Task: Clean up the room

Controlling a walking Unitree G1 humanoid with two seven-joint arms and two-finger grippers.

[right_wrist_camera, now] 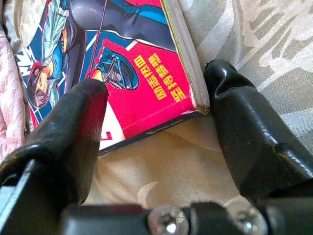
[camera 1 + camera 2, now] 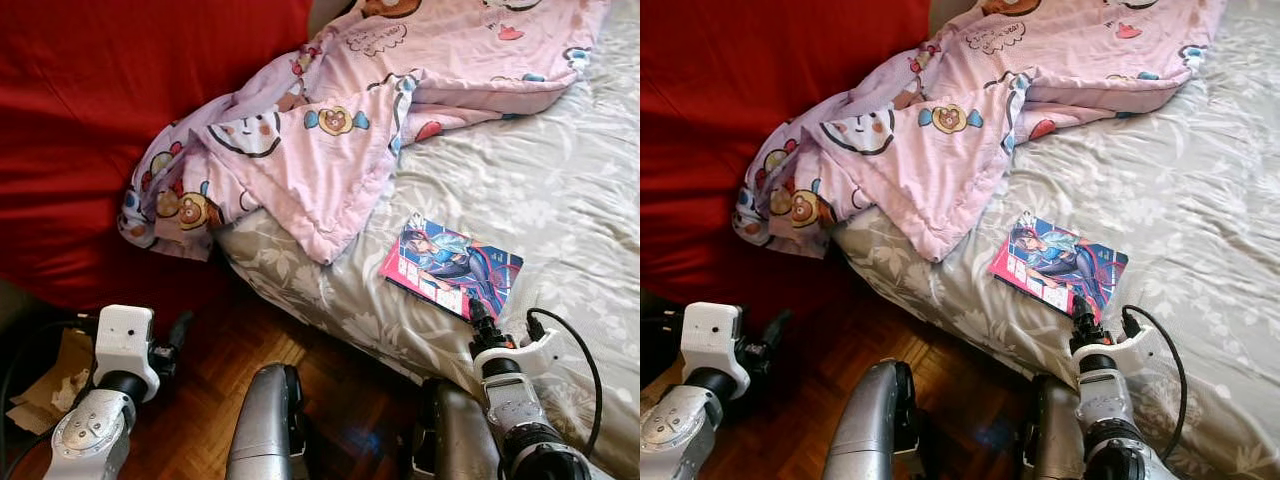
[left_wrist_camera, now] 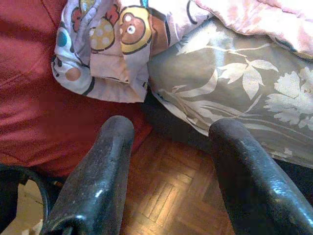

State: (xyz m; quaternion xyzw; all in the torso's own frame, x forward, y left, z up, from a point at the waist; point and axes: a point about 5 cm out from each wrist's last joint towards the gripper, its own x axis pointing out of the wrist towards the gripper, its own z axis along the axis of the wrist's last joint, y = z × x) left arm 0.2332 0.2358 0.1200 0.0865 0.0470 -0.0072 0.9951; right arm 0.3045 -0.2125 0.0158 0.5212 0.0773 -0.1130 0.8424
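From the left eye view, a comic book point(image 2: 451, 265) lies flat on the bed point(image 2: 560, 180), near the mattress edge at about 4 o'clock from the middle of the picture, its bright cover face up. A pink cartoon-print blanket point(image 2: 330, 120) is heaped from 12 o'clock down toward 9 o'clock, its corner spilling off the bed against a red cover point(image 2: 90, 110); the blanket's far end is cut off by the top edge. The right claw point(image 2: 478, 312) reaches up from 5 o'clock, its tip right at the book's near edge; how far its fingers stand apart is hard to make out here. The left claw point(image 2: 180, 328) hangs low at 8 o'clock over the wooden parquet floor point(image 2: 200, 400), beside crumpled brown paper point(image 2: 55, 385) half cut off at the picture's side. In the right eye view the same scene sits shifted, the book point(image 2: 1058, 264) again just ahead of the right claw's tip. In the left wrist view the left claw point(image 3: 171, 142) is spread wide with nothing between its fingers, above the floor, pointing at the bed's corner and the hanging blanket. In the right wrist view the right claw point(image 1: 156, 88) is spread wide, one finger over the cover, the other just outside the page edge, straddling the book's corner without gripping it; the rest of the book runs out of the picture.
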